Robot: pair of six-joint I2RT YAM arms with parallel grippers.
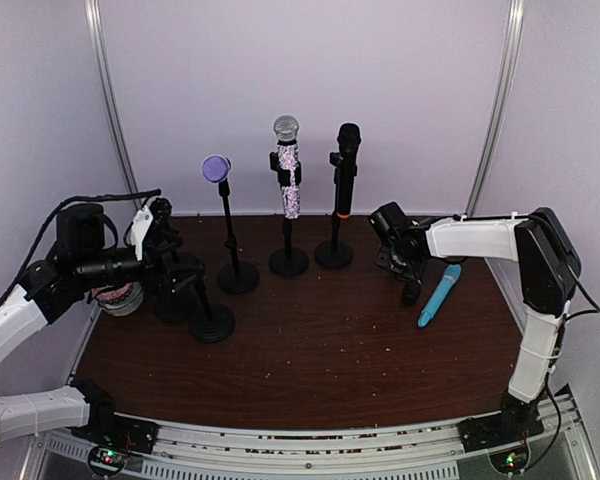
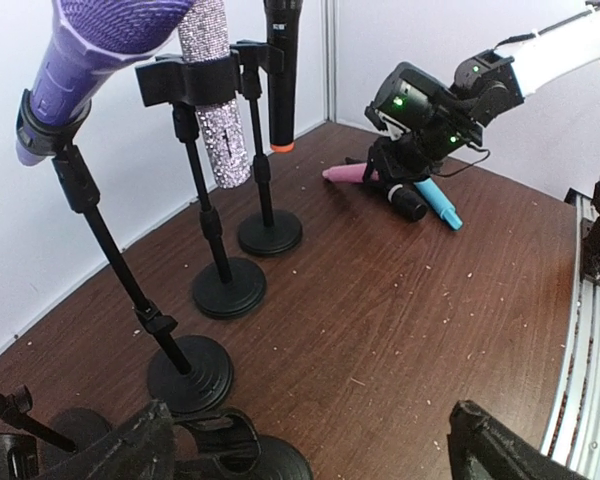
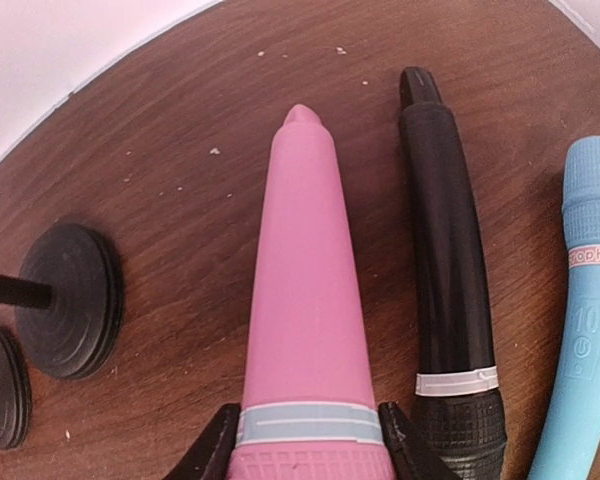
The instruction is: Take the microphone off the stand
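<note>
Pink microphone (image 3: 305, 300) sits clamped in the right gripper (image 3: 310, 440) near the right edge of the table (image 1: 330, 350), beside a black microphone (image 3: 450, 280) and a blue microphone (image 3: 590, 300); the left gripper (image 2: 310, 445) gapes wide, facing three loaded stands (image 1: 289, 262).

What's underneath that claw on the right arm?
A pink microphone on the table, clasped by the right gripper, beside a black microphone. Its wider end is hidden.

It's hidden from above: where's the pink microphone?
In the right wrist view the pink microphone lies at the right of the table, in the right claw, with the black microphone beside it.
</note>
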